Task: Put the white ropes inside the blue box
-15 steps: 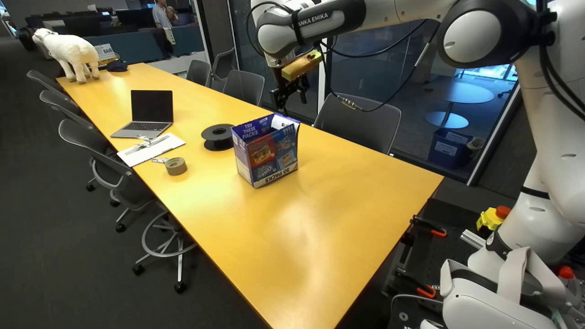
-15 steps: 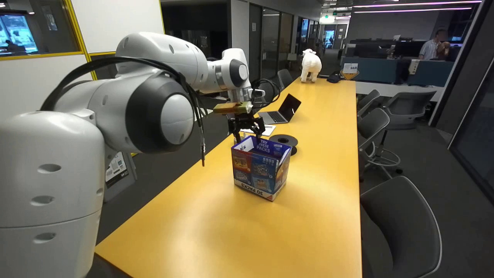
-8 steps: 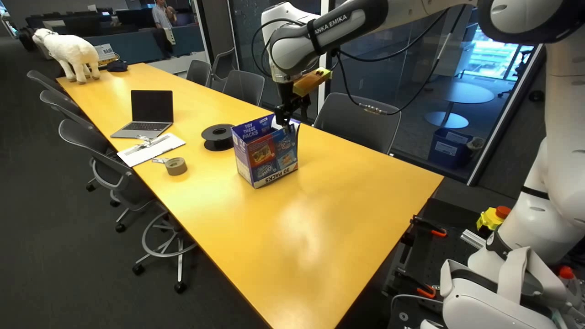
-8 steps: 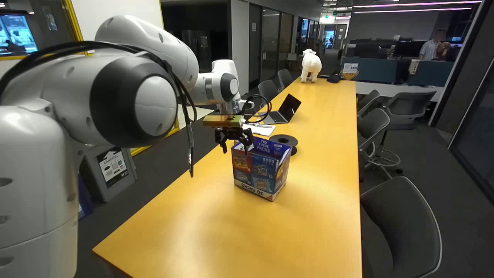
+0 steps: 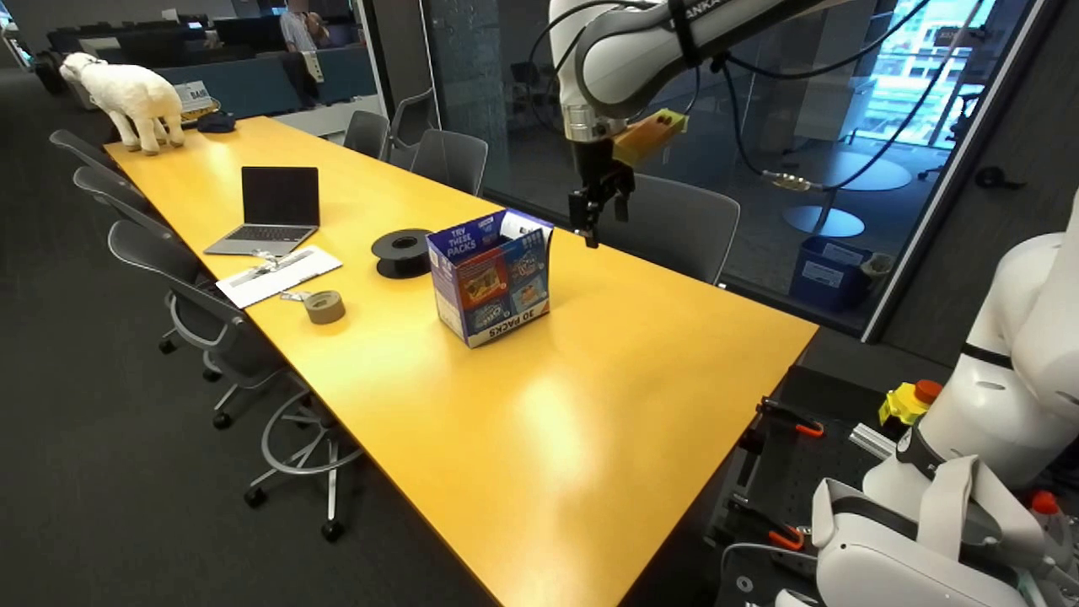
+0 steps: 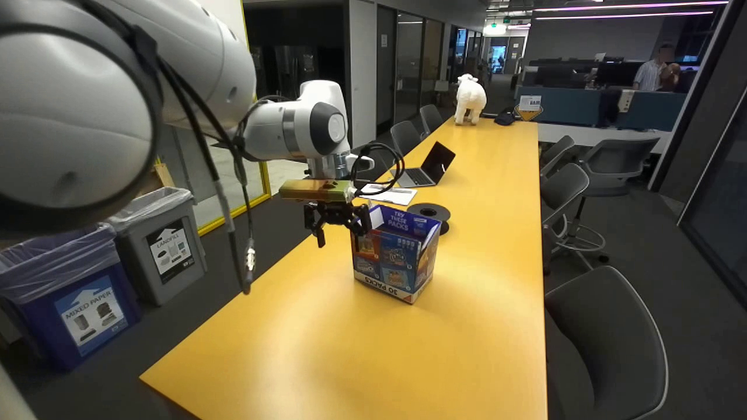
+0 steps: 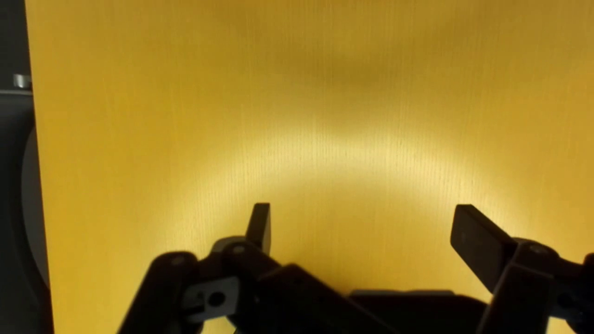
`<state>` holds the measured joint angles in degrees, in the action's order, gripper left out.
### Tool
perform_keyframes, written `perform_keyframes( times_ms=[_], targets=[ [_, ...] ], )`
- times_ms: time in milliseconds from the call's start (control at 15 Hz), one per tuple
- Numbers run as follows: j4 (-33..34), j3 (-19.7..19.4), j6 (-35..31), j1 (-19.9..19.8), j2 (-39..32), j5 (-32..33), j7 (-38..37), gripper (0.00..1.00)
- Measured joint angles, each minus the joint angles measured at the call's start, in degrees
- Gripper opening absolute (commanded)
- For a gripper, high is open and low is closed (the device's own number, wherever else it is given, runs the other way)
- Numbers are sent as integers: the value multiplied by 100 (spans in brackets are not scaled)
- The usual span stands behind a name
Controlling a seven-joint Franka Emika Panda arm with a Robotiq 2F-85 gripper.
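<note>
The blue box [image 5: 491, 291], a printed snack carton with an open top, stands upright on the yellow table; it also shows in an exterior view [image 6: 394, 256]. The white ropes are not visible; most of the box's inside is hidden by its walls. A white patch shows on the inner side of the box's rim, and I cannot tell more about it. My gripper [image 5: 603, 223] points down in the air beside the box, apart from it in this view. In an exterior view the gripper [image 6: 342, 233] overlaps the box's left corner. In the wrist view the gripper [image 7: 364, 225] is open, with only bare table between its fingers.
A black spool [image 5: 402, 253] stands just behind the box. A tape roll [image 5: 324, 307], a clipboard with papers [image 5: 278, 276] and an open laptop [image 5: 274, 215] lie farther along the table. Chairs [image 5: 674, 223] line the table's edges. A plush sheep [image 5: 126, 97] stands at the far end.
My gripper has moved from close by the box's rim away from the box and back toward the robot's base. The box and the other objects have not moved.
</note>
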<state>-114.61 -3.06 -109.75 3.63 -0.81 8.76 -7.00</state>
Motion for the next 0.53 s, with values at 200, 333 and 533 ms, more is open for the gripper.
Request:
perform_keyframes(
  times_ms=[200, 333, 533],
  targets=[
    [-875, 6, -34, -6, 934, 26, -78, 100],
    [-1410, 35, -41, -33, 1578, 77, -147, 100],
    [-2150, 118, -25, -125, 2568, 85, -167, 100]
  ],
)
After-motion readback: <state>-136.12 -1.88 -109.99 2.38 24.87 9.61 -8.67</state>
